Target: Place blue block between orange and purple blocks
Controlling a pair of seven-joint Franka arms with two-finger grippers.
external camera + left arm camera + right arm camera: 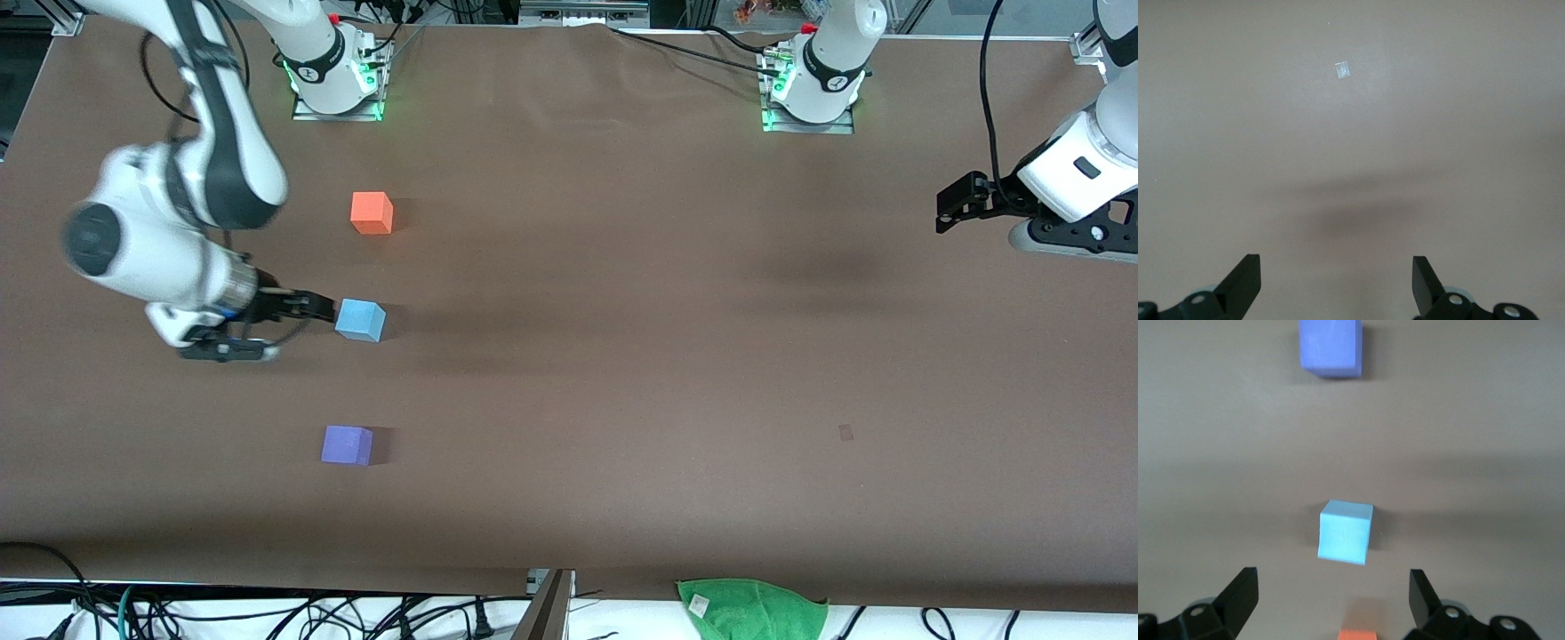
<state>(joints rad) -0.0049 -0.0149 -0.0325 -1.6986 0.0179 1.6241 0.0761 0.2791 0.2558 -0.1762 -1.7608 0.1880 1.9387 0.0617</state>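
Observation:
The blue block (360, 320) rests on the brown table (622, 356), in line between the orange block (372, 212), farther from the front camera, and the purple block (347, 444), nearer to it. My right gripper (320, 309) is open and empty, up above the table close to the blue block without touching it. In the right wrist view its gripper (1333, 597) is wide open, with the blue block (1345, 531), the purple block (1331, 348) and the orange block's edge (1357, 635) on the table below. My left gripper (956, 209) waits open (1337, 280) over the left arm's end of the table.
A small pale patch of tape (845, 432) lies on the table toward the left arm's end and shows in the left wrist view (1343, 69). A green cloth (751, 604) lies at the table's near edge. Cables run along the table's edges.

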